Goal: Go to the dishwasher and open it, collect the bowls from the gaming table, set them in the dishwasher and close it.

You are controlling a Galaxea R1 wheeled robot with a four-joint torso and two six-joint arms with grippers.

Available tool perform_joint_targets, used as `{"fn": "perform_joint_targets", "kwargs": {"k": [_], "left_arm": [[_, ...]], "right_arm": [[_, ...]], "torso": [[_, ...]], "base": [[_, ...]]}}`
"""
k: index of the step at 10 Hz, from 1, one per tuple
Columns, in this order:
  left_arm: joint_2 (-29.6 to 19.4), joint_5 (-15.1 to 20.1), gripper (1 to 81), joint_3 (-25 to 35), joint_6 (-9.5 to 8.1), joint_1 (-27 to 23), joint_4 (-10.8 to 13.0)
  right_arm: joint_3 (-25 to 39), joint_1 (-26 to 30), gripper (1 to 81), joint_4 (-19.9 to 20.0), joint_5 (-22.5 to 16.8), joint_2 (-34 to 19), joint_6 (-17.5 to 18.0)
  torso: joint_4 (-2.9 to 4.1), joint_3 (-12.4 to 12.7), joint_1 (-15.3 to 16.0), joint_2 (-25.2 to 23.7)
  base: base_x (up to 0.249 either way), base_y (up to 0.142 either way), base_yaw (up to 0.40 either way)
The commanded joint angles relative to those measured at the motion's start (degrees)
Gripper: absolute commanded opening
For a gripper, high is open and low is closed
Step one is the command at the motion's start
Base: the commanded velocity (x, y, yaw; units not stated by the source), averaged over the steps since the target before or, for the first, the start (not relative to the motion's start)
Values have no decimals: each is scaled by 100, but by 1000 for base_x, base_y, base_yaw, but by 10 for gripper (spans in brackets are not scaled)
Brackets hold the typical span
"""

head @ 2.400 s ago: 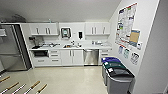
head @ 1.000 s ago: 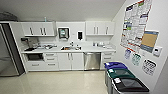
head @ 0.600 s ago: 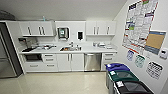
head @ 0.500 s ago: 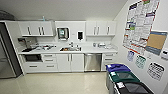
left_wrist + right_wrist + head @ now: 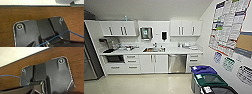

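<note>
Dishwasher (image 5: 177, 63) is sitting under the countertop (image 5: 169, 52), just right of the sink cabinet doors (image 5: 154, 63), door looking shut w/ the handle along its top. Judging by that, we're on step one imo: driving up to it. Next move prob needs getting close enough to reach that handle. Bins (image 5: 204, 77) are crowding the right wall. Bowls and gaming table aren't anywhere to be spotted. Claws: can't tell if either is wide or narrow, wrist cams are mostly catching dark plate over brown wood.

Office kitchenette: white cabinets (image 5: 117, 28), sink (image 5: 154, 49), steel dishwasher (image 5: 177, 63), recycling bins (image 5: 209, 81).
</note>
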Motion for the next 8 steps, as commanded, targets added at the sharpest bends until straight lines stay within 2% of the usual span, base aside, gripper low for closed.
{"fn": "perform_joint_targets", "kwargs": {"k": [1,8], "left_arm": [[-76,217,811,44,2,-312,11],[-85,181,811,44,2,-285,11]], "right_arm": [[47,286,811,-84,-267,-66,-30],[29,286,811,-93,-267,-48,-30]], "torso": [[0,0,0,0],[0,0,2,0]], "base": [[182,0,0],[177,0,0]]}}
